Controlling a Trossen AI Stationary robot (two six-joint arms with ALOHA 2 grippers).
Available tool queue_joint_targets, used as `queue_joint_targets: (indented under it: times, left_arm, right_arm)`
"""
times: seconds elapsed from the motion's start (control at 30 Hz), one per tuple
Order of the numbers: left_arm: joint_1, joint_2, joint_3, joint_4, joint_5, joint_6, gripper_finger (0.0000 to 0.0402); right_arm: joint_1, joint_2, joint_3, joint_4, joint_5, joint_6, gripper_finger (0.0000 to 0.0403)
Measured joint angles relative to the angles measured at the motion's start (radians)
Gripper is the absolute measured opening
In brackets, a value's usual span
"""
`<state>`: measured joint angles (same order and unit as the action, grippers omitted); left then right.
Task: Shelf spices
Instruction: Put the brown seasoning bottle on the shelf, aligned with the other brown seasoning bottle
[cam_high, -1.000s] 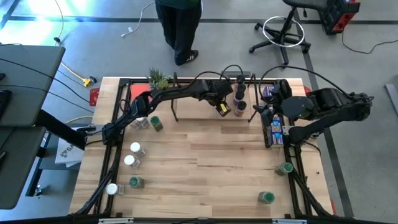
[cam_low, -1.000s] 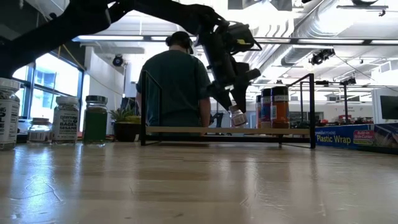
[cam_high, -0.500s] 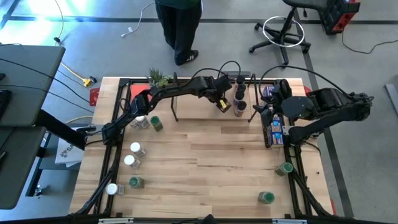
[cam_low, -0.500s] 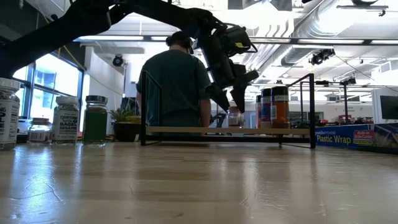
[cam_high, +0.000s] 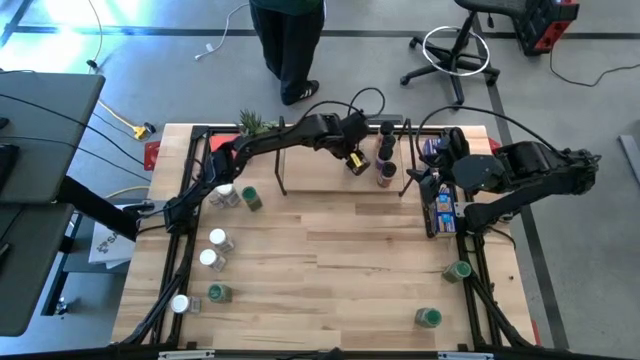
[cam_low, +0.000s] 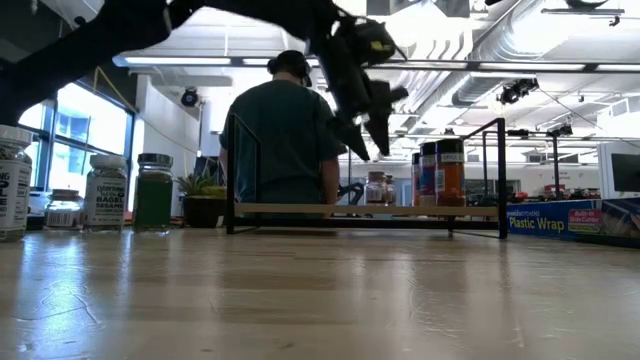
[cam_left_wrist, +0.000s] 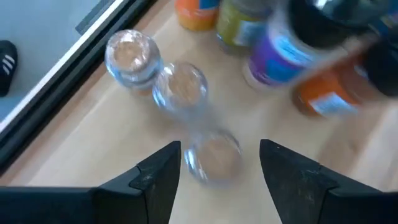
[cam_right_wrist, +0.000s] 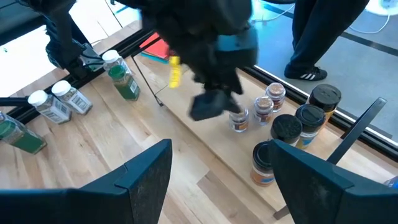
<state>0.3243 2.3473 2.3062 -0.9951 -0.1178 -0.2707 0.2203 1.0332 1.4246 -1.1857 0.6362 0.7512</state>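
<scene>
The shelf (cam_high: 315, 178) stands at the table's far edge, with several spice jars (cam_low: 437, 172) grouped at its right end. My left gripper (cam_low: 368, 140) hangs open just above a small clear jar (cam_left_wrist: 213, 158) that stands upright on the shelf board (cam_low: 377, 188), next to two like jars (cam_left_wrist: 180, 87). My right gripper (cam_right_wrist: 230, 186) waits open by the table's right edge. More jars stand on the table at the left (cam_high: 217, 239) and at the near right (cam_high: 457, 270).
A long blue box (cam_high: 443, 205) lies along the right edge under my right arm. A potted plant (cam_high: 255, 125) sits at the far left corner. A person (cam_high: 290, 40) stands beyond the far edge. The shelf's black side rails (cam_low: 500, 175) rise at both ends.
My left gripper carried the small clear jar down onto the shelf, where it went from tilted to upright. It then let go, opened, and rose clear of the jar, drawing a little toward the far edge. The jar stays standing on the shelf.
</scene>
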Motion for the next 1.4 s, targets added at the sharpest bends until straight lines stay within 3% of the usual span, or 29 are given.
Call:
queue_joint_targets:
  times: [0.17,0.37,0.63,1.0,1.2,1.4]
  left_arm:
    - [-0.011,0.006,-0.005,-0.109,-0.028,0.013,0.0210]
    - [0.006,0.052,-0.002,-0.091,-0.062,0.022,0.0176]
    - [0.002,0.067,-0.004,-0.028,-0.024,0.066,0.0136]
    - [-0.024,0.062,-0.004,-0.053,0.011,0.135,0.0131]
    - [-0.009,0.066,-0.004,-0.115,-0.048,0.125,0.0131]
    - [0.018,0.077,-0.004,-0.049,-0.050,0.091,0.0131]
  right_arm:
    - [0.000,0.000,0.000,0.000,0.011,-0.017,0.0263]
    - [0.000,0.000,0.000,0.000,0.011,-0.018,0.0263]
    - [0.000,0.000,0.000,0.000,0.011,-0.018,0.0263]
    - [0.000,0.000,0.000,0.000,0.011,-0.018,0.0263]
    - [0.000,0.000,0.000,0.000,0.011,-0.018,0.0263]
    - [0.000,0.000,0.000,0.000,0.011,-0.018,0.0263]
